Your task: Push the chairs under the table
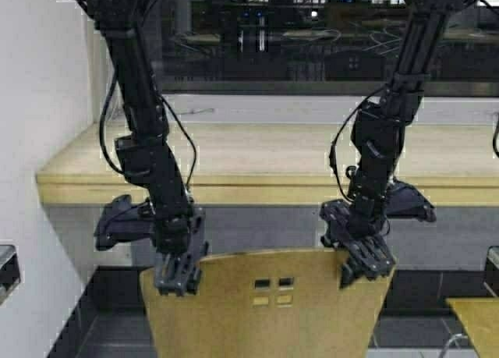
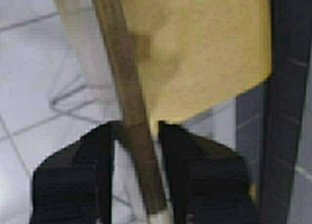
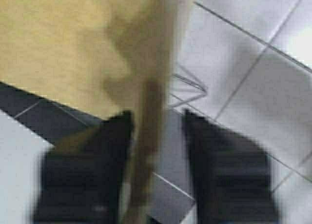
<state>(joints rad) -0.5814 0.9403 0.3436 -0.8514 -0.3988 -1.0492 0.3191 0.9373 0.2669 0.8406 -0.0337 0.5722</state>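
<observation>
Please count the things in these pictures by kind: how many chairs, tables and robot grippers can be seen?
Tan-yellow chairs: 2, one at the grippers and one partly seen at the right edge
Tables: 1, the long beige counter
Grippers: 2, left and right, each with jaws astride the chair back's top edge
Total: 5

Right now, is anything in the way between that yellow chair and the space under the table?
Nothing visible blocks it. Both the left gripper and the right gripper straddle the top edge of the chair. Between its back and the table only open space shows; the floor there is hidden behind the chair.
</observation>
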